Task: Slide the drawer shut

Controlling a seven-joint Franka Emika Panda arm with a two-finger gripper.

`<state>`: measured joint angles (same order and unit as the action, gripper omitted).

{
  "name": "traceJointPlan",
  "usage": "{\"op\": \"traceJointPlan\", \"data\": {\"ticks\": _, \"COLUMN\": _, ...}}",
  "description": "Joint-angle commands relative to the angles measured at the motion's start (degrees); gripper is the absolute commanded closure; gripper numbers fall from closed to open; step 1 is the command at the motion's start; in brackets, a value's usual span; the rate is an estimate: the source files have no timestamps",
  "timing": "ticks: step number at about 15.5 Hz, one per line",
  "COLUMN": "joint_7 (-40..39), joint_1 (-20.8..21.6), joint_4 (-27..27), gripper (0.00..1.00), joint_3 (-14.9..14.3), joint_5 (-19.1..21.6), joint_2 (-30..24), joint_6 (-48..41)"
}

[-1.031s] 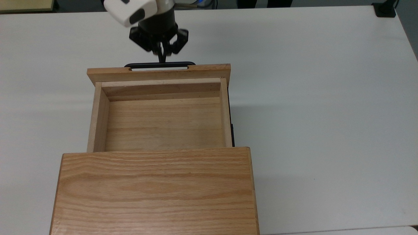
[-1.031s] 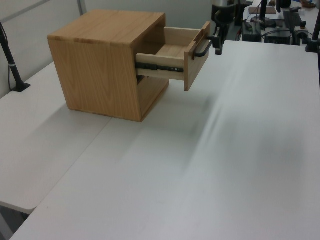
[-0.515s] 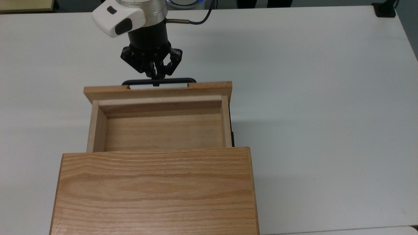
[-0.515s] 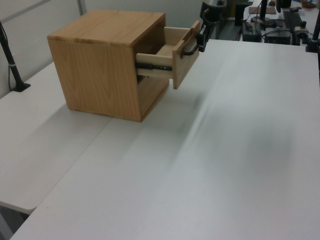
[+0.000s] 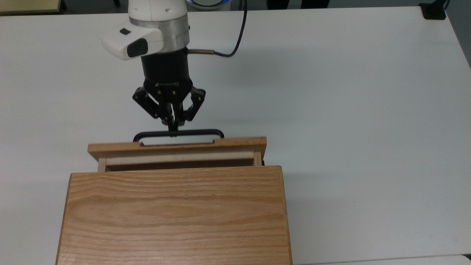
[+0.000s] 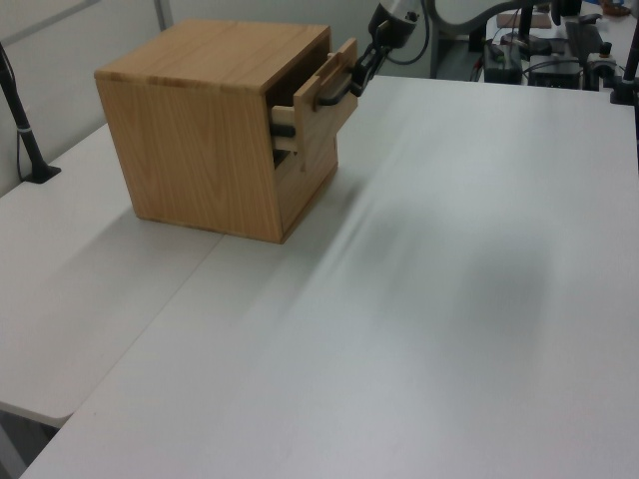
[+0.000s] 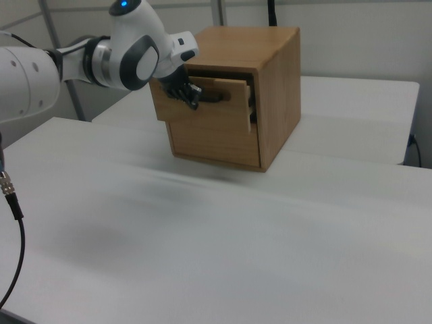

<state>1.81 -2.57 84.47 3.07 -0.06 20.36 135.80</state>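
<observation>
Sliding in fast, the drawer (image 5: pixel 176 148) has gone from wide open a second ago to nearly shut, just a thin strip of its tray poking out of the wooden cabinet (image 5: pixel 176 215). Pincer (image 5: pixel 173 129) has followed it in, fingertips pressed together against the black bar handle (image 5: pixel 178 133), high above the white surface (image 5: pixel 349 110)
</observation>
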Motion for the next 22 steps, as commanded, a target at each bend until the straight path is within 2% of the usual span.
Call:
{"op": "traceJointPlan", "data": {"ticks": 1, "joint_7": -0.23, "joint_1": 0.55, "joint_4": -1.94, "gripper": 1.0, "joint_3": 0.0, "joint_5": 0.67, "joint_2": 2.76, "joint_6": 8.41}}
{"op": "traceJointPlan", "data": {"ticks": 6, "joint_7": -0.22, "joint_1": 0.55, "joint_4": -1.94, "gripper": 1.0, "joint_3": 0.0, "joint_5": 0.5, "joint_2": 5.12, "joint_6": 19.04}}
{"op": "traceJointPlan", "data": {"ticks": 14, "joint_7": -0.75, "joint_1": 0.46, "joint_4": -1.24, "gripper": 1.0, "joint_3": 0.0, "joint_5": -1.34, "joint_2": 4.08, "joint_6": 18.02}}
{"op": "traceJointPlan", "data": {"ticks": 19, "joint_7": -0.93, "joint_1": 0.46, "joint_4": 2.45, "gripper": 1.0, "joint_3": 0.0, "joint_5": -3.45, "joint_2": -1.89, "joint_6": 1.34}}
{"op": "traceJointPlan", "data": {"ticks": 22, "joint_7": -1.01, "joint_1": 0.29, "joint_4": 3.25, "gripper": 1.0, "joint_3": 0.09, "joint_5": -4.95, "joint_2": -5.84, "joint_6": -14.1}}
